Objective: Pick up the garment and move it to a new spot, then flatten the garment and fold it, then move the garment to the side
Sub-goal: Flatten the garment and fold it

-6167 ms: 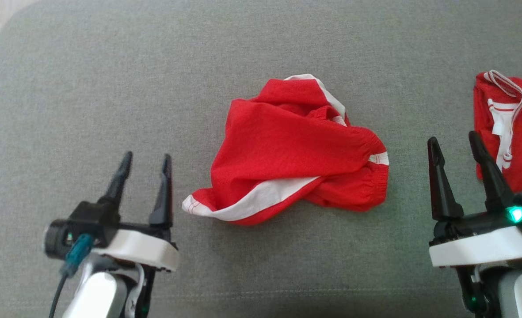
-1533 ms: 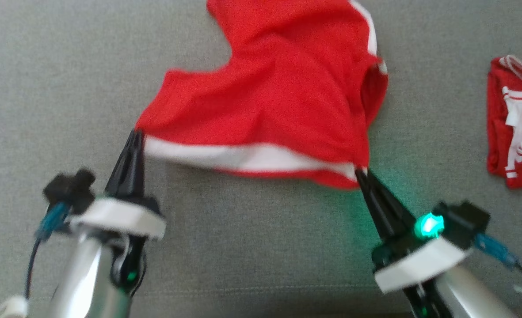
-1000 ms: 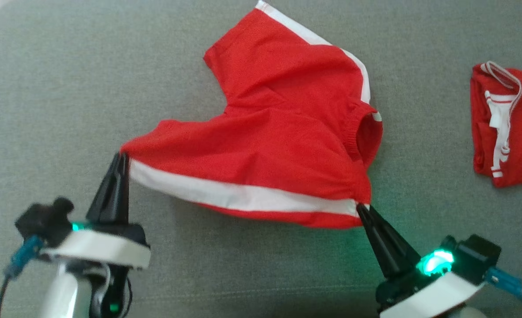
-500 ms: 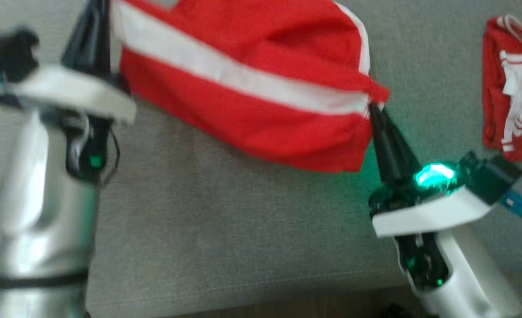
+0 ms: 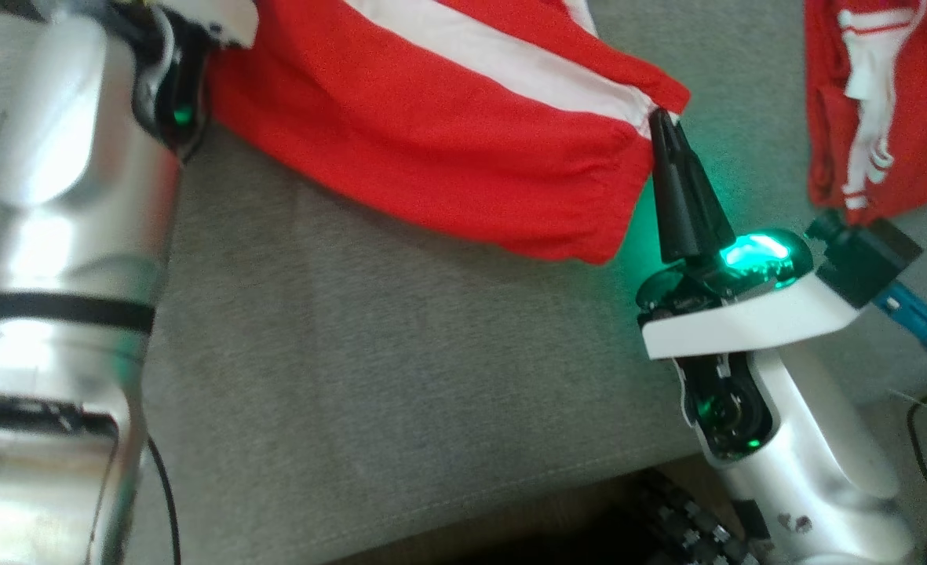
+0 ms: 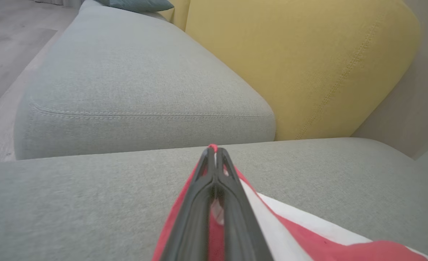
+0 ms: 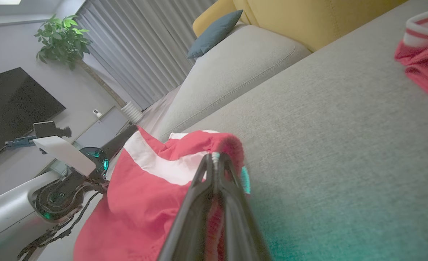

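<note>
**Inspector:** Location of the task item?

**Recorder:** The red, white-striped fabric garment (image 5: 432,133) hangs stretched between both grippers over the grey woven sofa cushion (image 5: 353,353). The white stripe runs along its upper edge and the lower hem droops close to the cushion. Contact there cannot be confirmed.

**Inspector:** Right side?

**Recorder:** The right gripper (image 5: 662,122) has its two long dark fingers pressed together on the gathered waistband corner, at the end of the white stripe. Its wrist view agrees: the right gripper (image 7: 215,156) has red cloth pinched at the tips. A green light glows at the wrist.

**Inspector:** Left side?

**Recorder:** In its wrist view the left gripper (image 6: 215,151) is clamped on a red-and-white corner, with a sliver of red showing past the tips. In the head view the silver left forearm (image 5: 63,196) rises along the left edge, and the garment runs up to its wrist.

**Inspector:** Other items?

**Recorder:** A second red cloth item with white trim (image 5: 879,94) lies folded on the same cushion, to the right and apart from the held garment. A mustard-yellow upholstered backrest (image 6: 300,65) stands behind the cushions.
</note>
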